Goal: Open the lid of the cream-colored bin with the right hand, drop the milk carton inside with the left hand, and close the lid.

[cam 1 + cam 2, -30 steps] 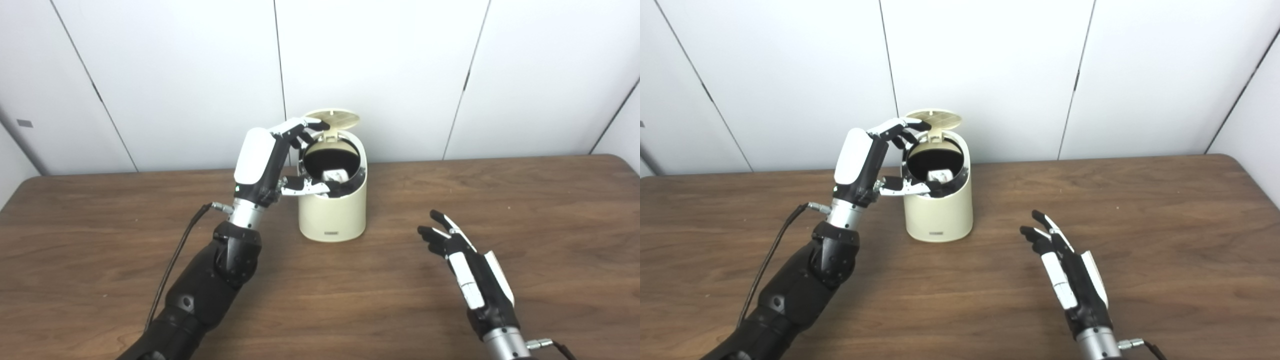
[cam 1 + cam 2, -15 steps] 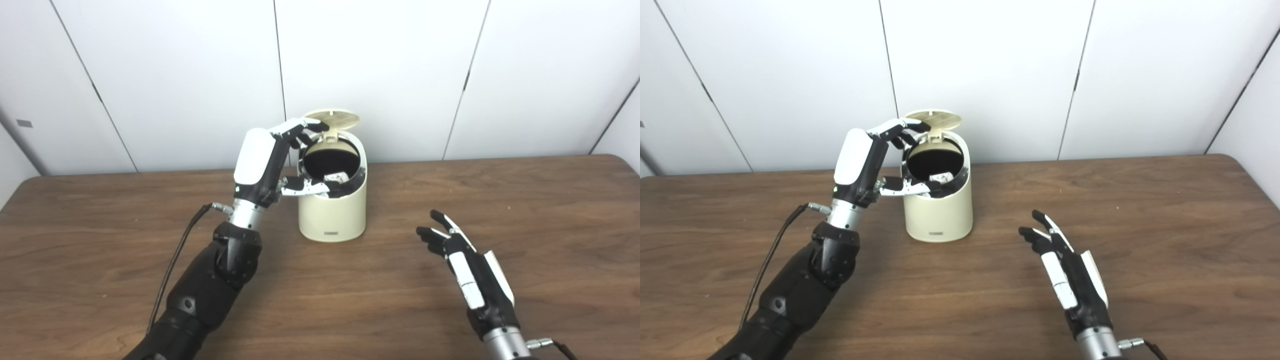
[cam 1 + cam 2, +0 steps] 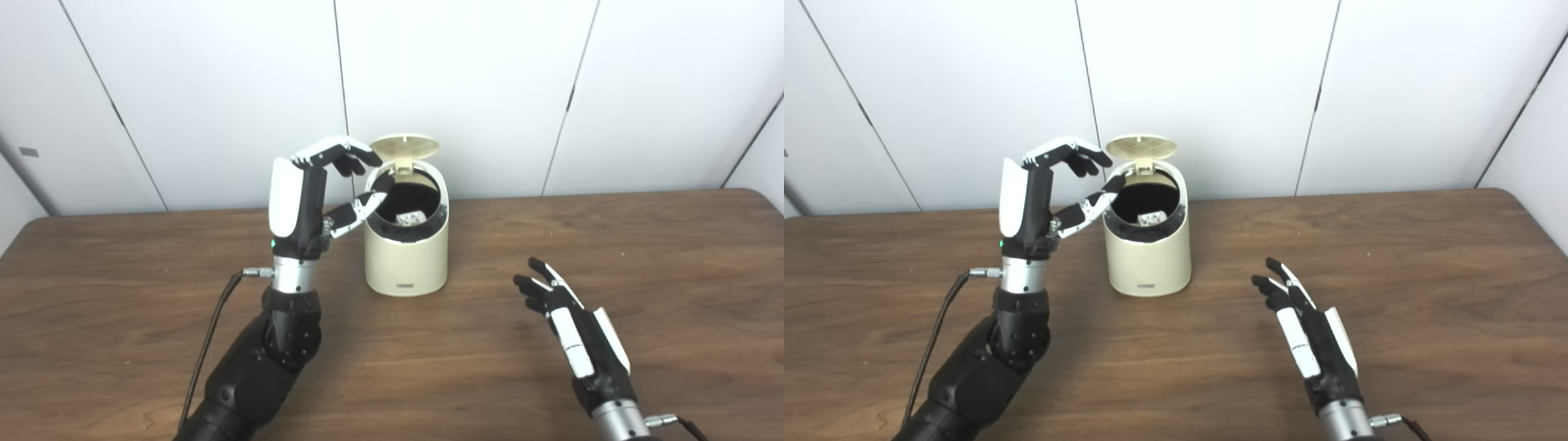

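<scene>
Brown table [image 3: 122, 294] bears the cream-colored bin [image 3: 407, 260], lid [image 3: 405, 146] up, milk carton [image 3: 410, 217] inside. Left hand [image 3: 306, 196] hangs released beside the rim, its drop apparently done; right hand [image 3: 572, 331] rests empty, fingers apart, well away from the bin

left eye view + right eye view | head-mounted, side by side | looking forward-down | mid-range | both share surface [image 3: 429, 361], white wall [image 3: 459, 92]

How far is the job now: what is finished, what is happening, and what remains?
Done: the lid stands open and the milk carton lies inside the cream bin. In hand: the left robot hand is empty, beside the rim. The right robot hand hovers open over the table. Left: closing the lid.
</scene>
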### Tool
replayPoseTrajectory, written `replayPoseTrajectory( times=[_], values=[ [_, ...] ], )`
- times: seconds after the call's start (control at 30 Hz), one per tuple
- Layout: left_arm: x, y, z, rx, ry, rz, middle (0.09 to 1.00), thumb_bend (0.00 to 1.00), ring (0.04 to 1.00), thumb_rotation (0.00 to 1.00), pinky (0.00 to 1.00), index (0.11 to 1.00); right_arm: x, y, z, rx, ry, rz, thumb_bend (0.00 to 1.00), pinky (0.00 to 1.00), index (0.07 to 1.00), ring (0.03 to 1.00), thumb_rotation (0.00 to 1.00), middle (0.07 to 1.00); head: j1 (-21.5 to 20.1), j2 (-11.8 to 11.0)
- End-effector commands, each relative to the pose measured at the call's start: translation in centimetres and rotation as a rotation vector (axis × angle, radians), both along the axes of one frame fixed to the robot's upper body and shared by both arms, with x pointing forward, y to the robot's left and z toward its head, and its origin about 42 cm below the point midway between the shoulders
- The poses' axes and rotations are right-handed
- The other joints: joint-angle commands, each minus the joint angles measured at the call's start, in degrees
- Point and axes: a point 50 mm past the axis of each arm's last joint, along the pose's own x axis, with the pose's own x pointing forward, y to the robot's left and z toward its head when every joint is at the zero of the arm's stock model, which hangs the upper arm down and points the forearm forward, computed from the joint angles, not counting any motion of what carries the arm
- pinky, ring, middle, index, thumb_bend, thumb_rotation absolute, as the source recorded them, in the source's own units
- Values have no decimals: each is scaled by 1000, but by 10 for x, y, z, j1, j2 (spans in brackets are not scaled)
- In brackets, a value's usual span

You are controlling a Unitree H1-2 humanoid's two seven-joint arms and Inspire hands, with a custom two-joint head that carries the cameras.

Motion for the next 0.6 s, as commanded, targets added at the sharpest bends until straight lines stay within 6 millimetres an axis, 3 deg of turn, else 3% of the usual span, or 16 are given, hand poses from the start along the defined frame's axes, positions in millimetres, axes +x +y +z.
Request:
replayPoseTrajectory(
  times=[0.0, 0.1, 0.27, 0.4, 0.47, 0.57],
  values=[
    [-1, -1, 20, -62, -41, -38, 495, 506, 399, 0, 305, 486, 4, 1, 13, 10, -60, 8, 543, 861, 927, 871, 1000, 834, -1, 0],
    [-9, 5, 24, -143, 20, -49, 488, 506, 391, 0, 275, 479, 6, 1, 13, 15, -63, 2, 549, 861, 927, 881, 999, 853, 2, 1],
    [-26, 23, 23, -278, 325, -96, 478, 507, 410, 0, 306, 494, 20, 2, 22, -5, -112, 2, 582, 840, 926, 905, 988, 912, 4, 2],
    [-39, 41, 15, -299, 531, -129, 478, 503, 417, 0, 386, 537, 34, 7, 40, -100, -164, 9, 625, 836, 926, 901, 992, 909, 8, 3],
    [-45, 47, 8, -311, 592, -116, 471, 518, 494, 0, 447, 528, 40, 10, 51, -155, -204, 22, 656, 828, 929, 903, 997, 917, 8, 4],
    [-50, 53, -4, -350, 625, -106, 612, 509, 563, 68, 521, 501, 52, 15, 67, -253, -283, 26, 668, 801, 921, 889, 1000, 920, 9, 5]
  ],
)
